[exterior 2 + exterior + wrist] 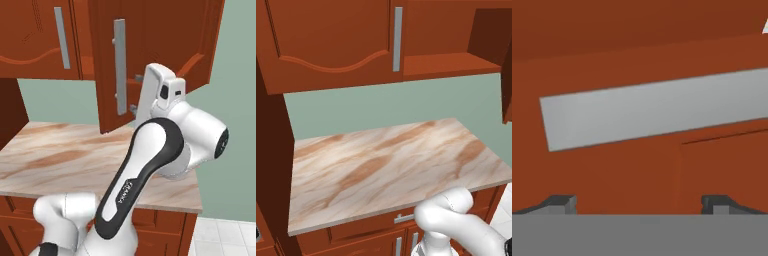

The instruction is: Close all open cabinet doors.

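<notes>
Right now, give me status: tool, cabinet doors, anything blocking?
Tool open, facing the handle close up. Right cabinet door open, swung out over the counter; left door shut. Nothing between tool and door.

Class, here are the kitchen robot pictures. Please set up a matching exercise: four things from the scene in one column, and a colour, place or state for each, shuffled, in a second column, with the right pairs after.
Things
1. left upper cabinet door
2. right upper cabinet door
3. countertop
4. gripper

Descriptions
A. marbled beige and brown, lying flat under the cabinets
B. swung open, standing out over the counter
C. shut flush against its cabinet
D. open, fingertips spread wide, facing a grey bar handle

Pairs: 1-C, 2-B, 3-A, 4-D
</notes>
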Robot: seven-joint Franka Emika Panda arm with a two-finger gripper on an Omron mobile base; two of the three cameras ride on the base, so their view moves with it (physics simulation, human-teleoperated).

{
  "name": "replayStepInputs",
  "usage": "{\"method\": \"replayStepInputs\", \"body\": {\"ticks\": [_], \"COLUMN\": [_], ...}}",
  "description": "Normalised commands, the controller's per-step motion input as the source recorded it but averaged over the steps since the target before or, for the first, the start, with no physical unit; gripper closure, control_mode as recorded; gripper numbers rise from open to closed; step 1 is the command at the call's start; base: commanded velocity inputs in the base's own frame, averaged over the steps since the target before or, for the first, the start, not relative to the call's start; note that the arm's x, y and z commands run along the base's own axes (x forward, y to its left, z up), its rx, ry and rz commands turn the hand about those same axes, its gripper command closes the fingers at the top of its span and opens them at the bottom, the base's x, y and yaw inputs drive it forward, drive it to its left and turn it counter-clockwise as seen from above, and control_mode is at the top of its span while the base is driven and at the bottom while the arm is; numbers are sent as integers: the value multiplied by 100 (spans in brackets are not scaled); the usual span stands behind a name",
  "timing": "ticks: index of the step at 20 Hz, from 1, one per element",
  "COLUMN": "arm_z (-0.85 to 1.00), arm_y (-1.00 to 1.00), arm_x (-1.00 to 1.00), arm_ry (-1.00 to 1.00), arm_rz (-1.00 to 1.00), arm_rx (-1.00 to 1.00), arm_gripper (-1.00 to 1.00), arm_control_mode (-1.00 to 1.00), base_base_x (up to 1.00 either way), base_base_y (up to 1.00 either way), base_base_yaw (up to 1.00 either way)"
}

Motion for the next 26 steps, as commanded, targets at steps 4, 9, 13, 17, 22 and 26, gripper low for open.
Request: {"method": "replayStepInputs", "body": {"ticks": [4,9,13,17,22,26], "arm_z": [0,0,0,0,0,0], "arm_y": [100,97,45,24,29,25], "arm_x": [9,51,94,100,100,100], "arm_ry": [0,3,11,15,14,10], "arm_rz": [0,-1,-12,-15,-19,-21], "arm_rx": [-4,-4,0,-2,-8,-9], "arm_gripper": [-100,-100,-100,-100,-100,-100], "arm_control_mode": [-100,-100,-100,-100,-100,-100], "base_base_x": [0,0,0,0,0,0], "base_base_y": [0,0,0,0,0,0], "base_base_yaw": [0,0,0,0,0,0]}}
